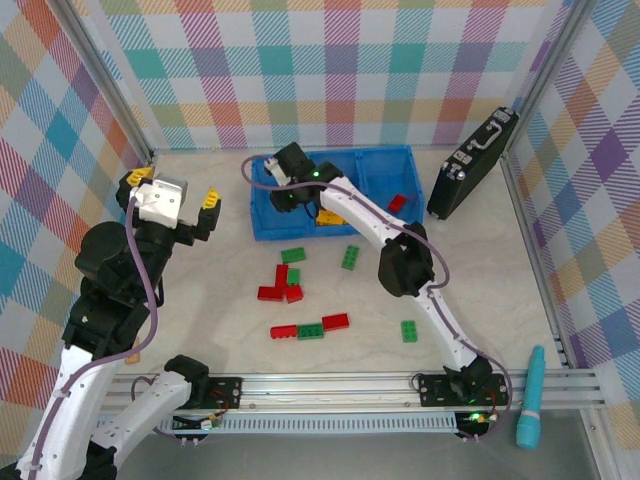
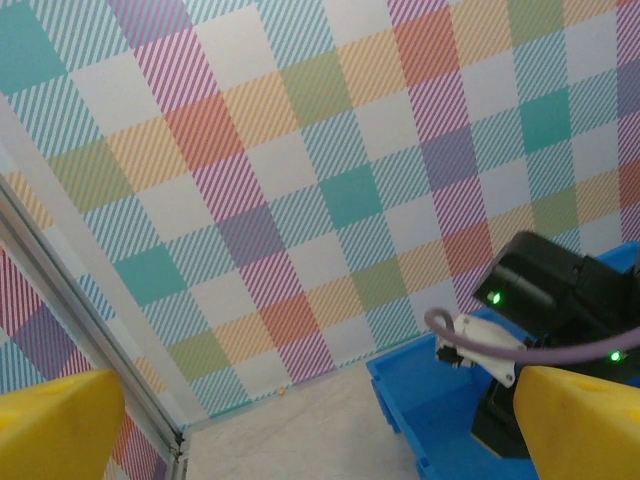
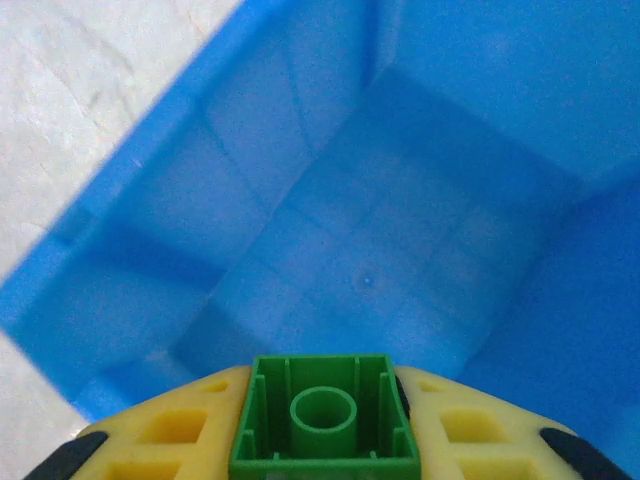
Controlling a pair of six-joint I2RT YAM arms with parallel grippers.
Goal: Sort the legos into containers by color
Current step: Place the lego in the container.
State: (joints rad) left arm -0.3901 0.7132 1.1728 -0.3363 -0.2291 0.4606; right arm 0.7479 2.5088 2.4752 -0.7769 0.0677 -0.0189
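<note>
Top external view showed us some ten red and green legos loose on the desk, with yellow pieces and a red piece in the blue bin; we judged the sort about half done. Right wrist view resolved what that view hid: the right claw pinching a green brick above a bare compartment. Left wrist view showed the left claw spread and empty.

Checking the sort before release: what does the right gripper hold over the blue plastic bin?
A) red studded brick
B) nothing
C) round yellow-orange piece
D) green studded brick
D: the right wrist view shows a green studded brick clamped in the right gripper above the blue plastic bin.
</note>
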